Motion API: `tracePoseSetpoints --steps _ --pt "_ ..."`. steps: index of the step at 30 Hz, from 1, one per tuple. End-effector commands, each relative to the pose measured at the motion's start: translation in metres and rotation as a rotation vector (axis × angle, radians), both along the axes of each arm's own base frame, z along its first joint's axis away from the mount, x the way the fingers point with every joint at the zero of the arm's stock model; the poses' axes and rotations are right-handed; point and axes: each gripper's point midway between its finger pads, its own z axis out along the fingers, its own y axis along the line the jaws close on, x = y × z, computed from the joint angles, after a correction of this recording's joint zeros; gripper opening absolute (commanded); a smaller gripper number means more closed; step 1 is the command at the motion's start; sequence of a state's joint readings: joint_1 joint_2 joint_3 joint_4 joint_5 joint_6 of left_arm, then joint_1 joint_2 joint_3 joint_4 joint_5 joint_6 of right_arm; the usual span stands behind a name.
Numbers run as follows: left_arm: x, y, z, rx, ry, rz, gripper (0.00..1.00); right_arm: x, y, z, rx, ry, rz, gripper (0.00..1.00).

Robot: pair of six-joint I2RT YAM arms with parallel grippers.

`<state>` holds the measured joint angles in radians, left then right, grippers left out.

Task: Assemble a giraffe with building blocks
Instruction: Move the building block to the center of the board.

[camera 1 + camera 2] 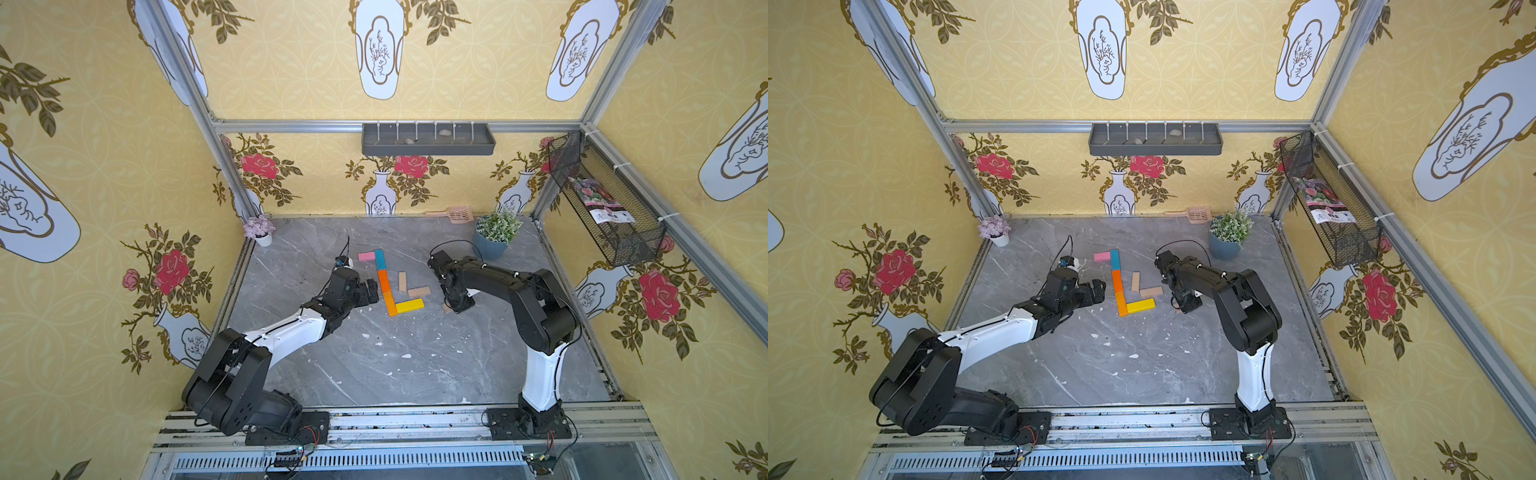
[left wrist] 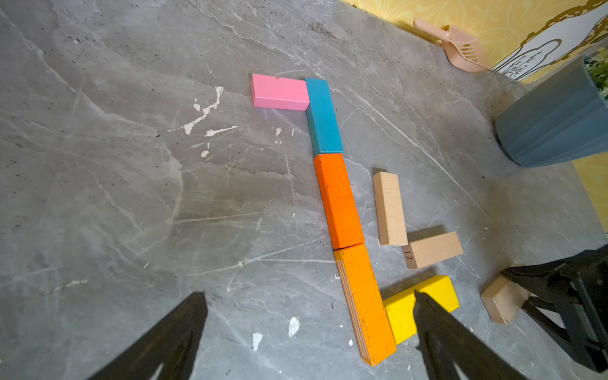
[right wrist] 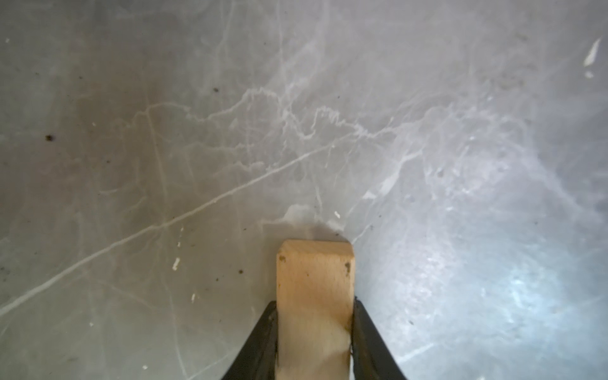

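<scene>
Claw on right (image 3: pixel 315 304) clamps tan block (image 3: pixel 315 273); left claw (image 2: pixel 309 296) gapes wide near orange block (image 2: pixel 365 302).

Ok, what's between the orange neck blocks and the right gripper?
The far tan block and the near tan block lie flat there, seen in both top views. The right gripper holds a third tan block.
</scene>
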<state>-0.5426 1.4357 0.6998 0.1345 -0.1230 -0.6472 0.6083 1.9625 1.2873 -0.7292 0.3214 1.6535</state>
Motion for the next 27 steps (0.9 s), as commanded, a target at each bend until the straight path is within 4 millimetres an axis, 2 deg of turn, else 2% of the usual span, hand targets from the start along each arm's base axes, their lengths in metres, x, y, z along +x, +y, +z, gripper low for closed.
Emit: tracePoseSetpoints --steps 1,10,27 --pt "0.002 -0.004 0.001 -0.017 -0.006 -0.007 1.00 0.001 0.020 -0.006 0.087 -0.006 -0.053 0.35" --pt "0.002 -0.006 0.001 -0.030 -0.004 -0.017 0.99 0.007 0.047 -0.007 0.129 -0.028 -0.093 0.33" --pt "0.001 -0.008 0.003 -0.035 -0.008 -0.027 0.99 0.015 0.069 -0.015 0.189 -0.033 -0.066 0.33"
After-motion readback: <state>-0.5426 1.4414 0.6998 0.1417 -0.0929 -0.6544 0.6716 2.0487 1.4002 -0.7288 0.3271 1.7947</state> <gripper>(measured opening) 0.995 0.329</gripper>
